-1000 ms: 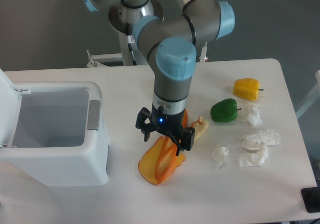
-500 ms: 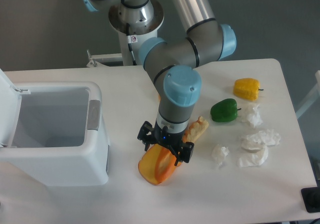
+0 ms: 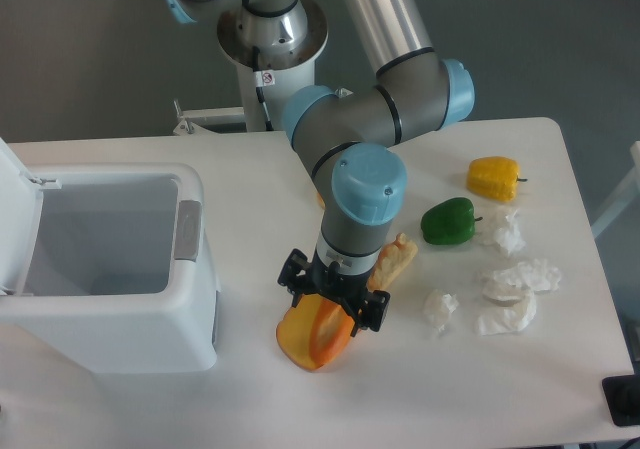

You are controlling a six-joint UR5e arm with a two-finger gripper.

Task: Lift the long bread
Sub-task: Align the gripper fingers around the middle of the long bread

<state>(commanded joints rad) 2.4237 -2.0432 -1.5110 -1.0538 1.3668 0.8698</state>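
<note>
Gripper (image 3: 333, 307) jaws hover above the long bread (image 3: 330, 337), probably stiff, light and slippery; closure I cannot tell.

Orange long bread (image 3: 330, 336), green pepper (image 3: 447, 221)

The arm (image 3: 370, 119) has grey and silver tube segments, pale blue joint caps and a small black gripper (image 3: 333, 302).
</note>
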